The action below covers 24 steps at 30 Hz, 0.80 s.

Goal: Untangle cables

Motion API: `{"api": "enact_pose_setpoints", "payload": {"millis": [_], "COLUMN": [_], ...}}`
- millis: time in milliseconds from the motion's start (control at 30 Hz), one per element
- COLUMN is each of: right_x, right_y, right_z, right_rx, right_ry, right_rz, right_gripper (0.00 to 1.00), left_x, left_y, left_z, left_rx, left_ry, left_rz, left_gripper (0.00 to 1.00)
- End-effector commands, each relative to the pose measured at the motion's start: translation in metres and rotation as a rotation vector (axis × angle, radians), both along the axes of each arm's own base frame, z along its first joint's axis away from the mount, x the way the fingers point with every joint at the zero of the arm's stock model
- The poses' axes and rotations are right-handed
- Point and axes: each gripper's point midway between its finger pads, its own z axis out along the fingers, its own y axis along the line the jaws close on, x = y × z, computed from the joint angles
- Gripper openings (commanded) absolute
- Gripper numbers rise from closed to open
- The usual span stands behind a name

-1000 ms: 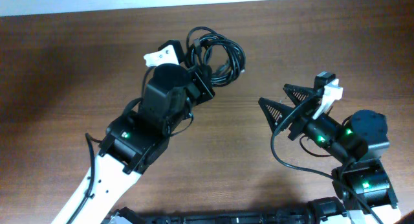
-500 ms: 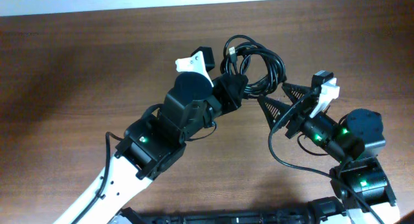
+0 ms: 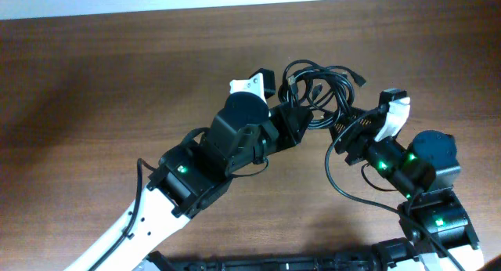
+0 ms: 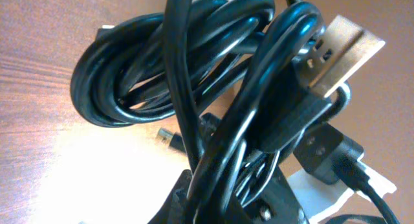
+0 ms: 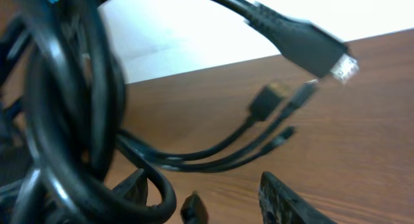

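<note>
We see left hand (image 3: 301, 121) pinching the cables (image 4: 119, 56); right hand (image 3: 345, 127): half open, not gripping yet. Risk: it catches several strands, pulling tightens the knot.

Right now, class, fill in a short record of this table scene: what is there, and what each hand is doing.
Objects: cables, one knotted black bundle
Surface: wooden table
Left hand: shut on the bundle
Right hand: fingers apart, at the bundle's edge
Loose ends: a plug sticks out free
Task status: not yet untangled
</note>
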Motion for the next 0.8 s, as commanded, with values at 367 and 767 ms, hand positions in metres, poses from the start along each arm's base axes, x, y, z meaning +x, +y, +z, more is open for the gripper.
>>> {"api": "enact_pose_setpoints", "payload": {"millis": [367, 767], "right_x": [0.007, -0.017], "right_y": [-0.037, 0.023], "right_z": [-0.021, 0.006], "right_rx": [-0.076, -0.151], "right_ry": [0.082, -0.133], "right_rz": [-0.218, 0.220], "right_gripper": [0.85, 0.93], "left_x": [0.023, 0.045], "left_y": [0.022, 0.046], "left_z": [0.005, 0.003], "left_rx": [0.279, 0.398], "left_ry": [-0.375, -0.427], "left_rz": [-0.050, 0.091], "left_gripper": [0.00, 0.00]}}
